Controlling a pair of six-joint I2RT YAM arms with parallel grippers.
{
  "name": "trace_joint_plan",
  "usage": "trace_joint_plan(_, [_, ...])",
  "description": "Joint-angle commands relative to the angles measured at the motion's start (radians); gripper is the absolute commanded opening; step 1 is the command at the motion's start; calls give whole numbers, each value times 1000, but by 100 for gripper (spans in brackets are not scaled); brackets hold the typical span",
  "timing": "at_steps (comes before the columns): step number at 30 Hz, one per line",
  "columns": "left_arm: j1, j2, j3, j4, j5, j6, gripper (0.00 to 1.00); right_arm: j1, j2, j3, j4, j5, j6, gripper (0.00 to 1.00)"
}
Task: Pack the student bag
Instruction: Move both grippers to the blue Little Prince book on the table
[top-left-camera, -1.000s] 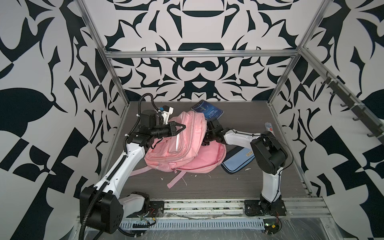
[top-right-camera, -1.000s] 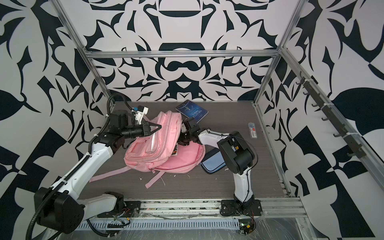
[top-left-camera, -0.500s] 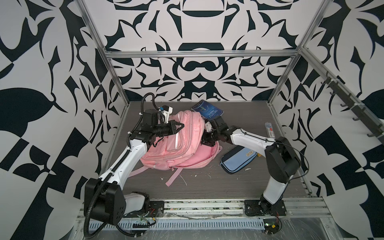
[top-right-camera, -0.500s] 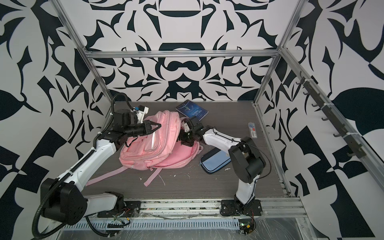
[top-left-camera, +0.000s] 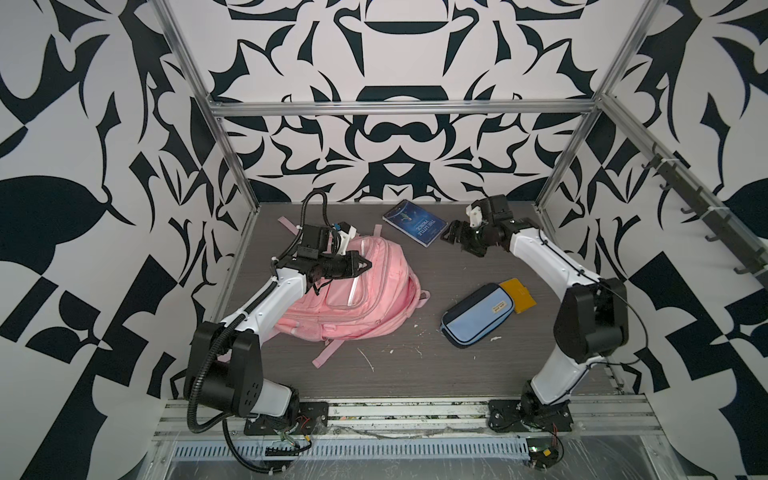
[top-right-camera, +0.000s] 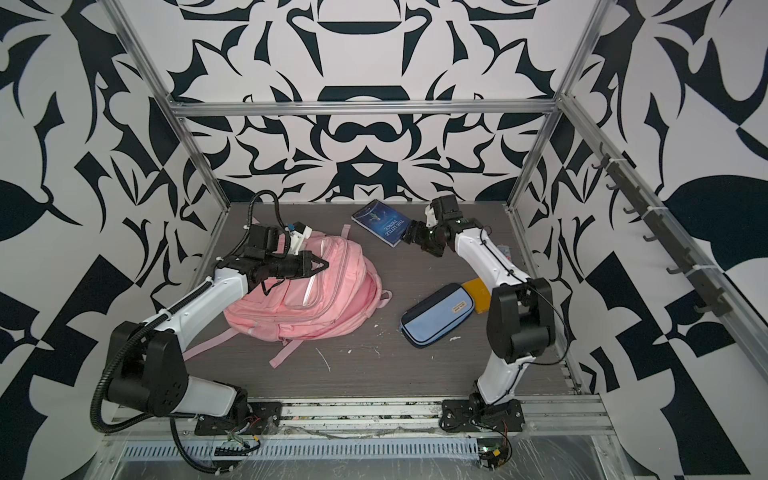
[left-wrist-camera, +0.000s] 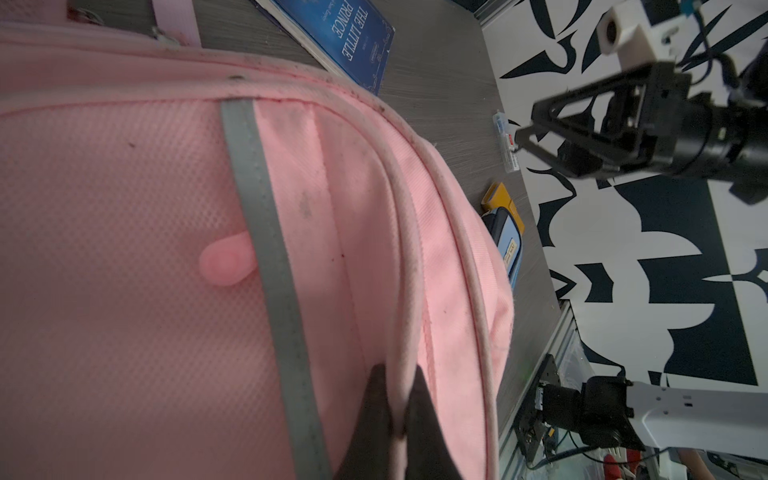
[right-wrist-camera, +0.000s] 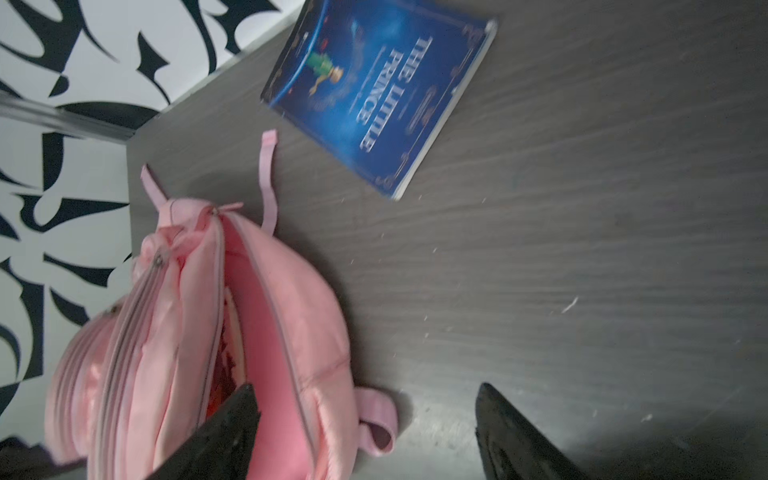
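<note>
The student bag (top-left-camera: 365, 299) (top-right-camera: 320, 297) is a pink backpack lying on the grey table, left of the middle. My left gripper (top-left-camera: 368, 266) (top-right-camera: 325, 264) is shut on a pink piped edge near the bag's top; the left wrist view shows the piping pinched between the jaws (left-wrist-camera: 397, 370). In the right wrist view the bag (right-wrist-camera: 291, 332) gapes open along its zip, with something red inside. My right gripper (top-left-camera: 451, 237) (top-right-camera: 409, 237) (right-wrist-camera: 365, 390) is open and empty, above the table just right of a blue book (top-left-camera: 415, 222) (top-right-camera: 380, 222) (right-wrist-camera: 374, 91).
A light-blue and navy pencil case (top-left-camera: 478, 316) (top-right-camera: 436, 316) lies right of the bag, a flat yellow item (top-left-camera: 517, 295) (top-right-camera: 478, 293) against its far end. A small white item (top-right-camera: 505, 250) lies by the right wall. Pink straps (top-left-camera: 326, 353) trail toward the front.
My right gripper opened, left the bag's right side and moved back and right to beside the book. The bag sank flatter onto the table; my left gripper kept hold of it.
</note>
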Motion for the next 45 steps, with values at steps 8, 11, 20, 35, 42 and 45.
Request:
trace_joint_plan(8, [-34, -27, 60, -149, -260, 26, 61, -61, 395, 503, -147, 75, -188, 81])
trace_joint_plan(11, [-41, -1, 149, -156, -275, 9, 82, -85, 523, 665, -191, 72, -253, 80])
trace_joint_plan(20, [-92, 387, 513, -88, -216, -232, 94, -104, 813, 1050, -197, 1, -339, 80])
trace_joint_plan(35, [-179, 963, 1039, -100, -312, -550, 89, -108, 885, 934, 148, -81, -76, 73])
trace_joint_plan(42, [-188, 1067, 1126, -165, -433, -693, 87, -91, 899, 919, 187, -112, -14, 68])
trace_joint_plan(45, [-188, 1104, 1139, -159, -456, -744, 86, -81, 903, 924, 141, -80, 11, 65])
